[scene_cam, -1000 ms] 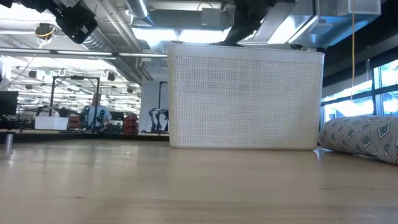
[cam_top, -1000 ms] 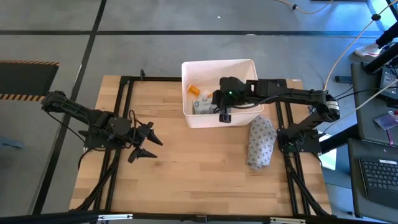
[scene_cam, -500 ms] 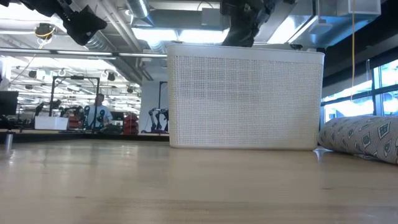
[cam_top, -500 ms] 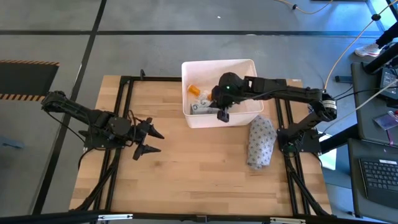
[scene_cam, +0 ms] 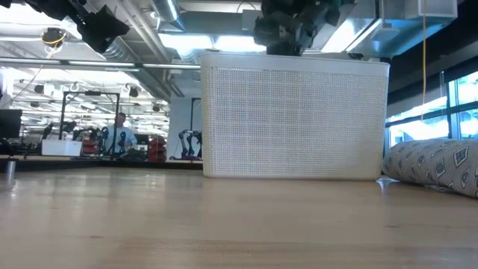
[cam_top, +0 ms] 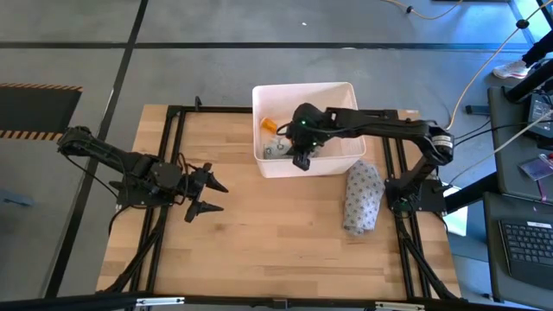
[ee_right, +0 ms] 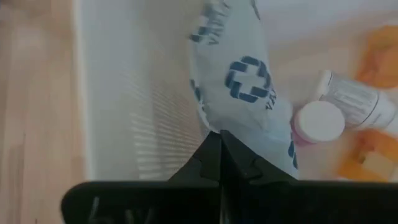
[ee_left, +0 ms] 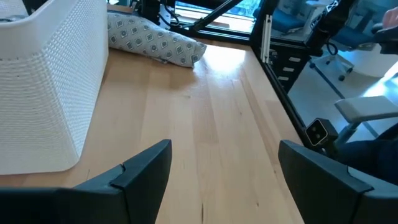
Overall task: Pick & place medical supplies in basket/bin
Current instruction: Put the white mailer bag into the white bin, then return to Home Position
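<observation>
The tub (scene_cam: 295,119) walls hide its contents in the low view; orange bottles (ee_right: 379,53) blur.

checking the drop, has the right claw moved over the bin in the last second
Yes. In the high view the right claw has shifted leftward along the white bin, away from its right wall, shut on a grey packet.

Supplies (ee_right: 318,121) – inside white bin (cam_top: 340,93).

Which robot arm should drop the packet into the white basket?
The right one. Its end effector is shut on the grey packet over the basket, while the left end effector waits open, apart from it.
</observation>
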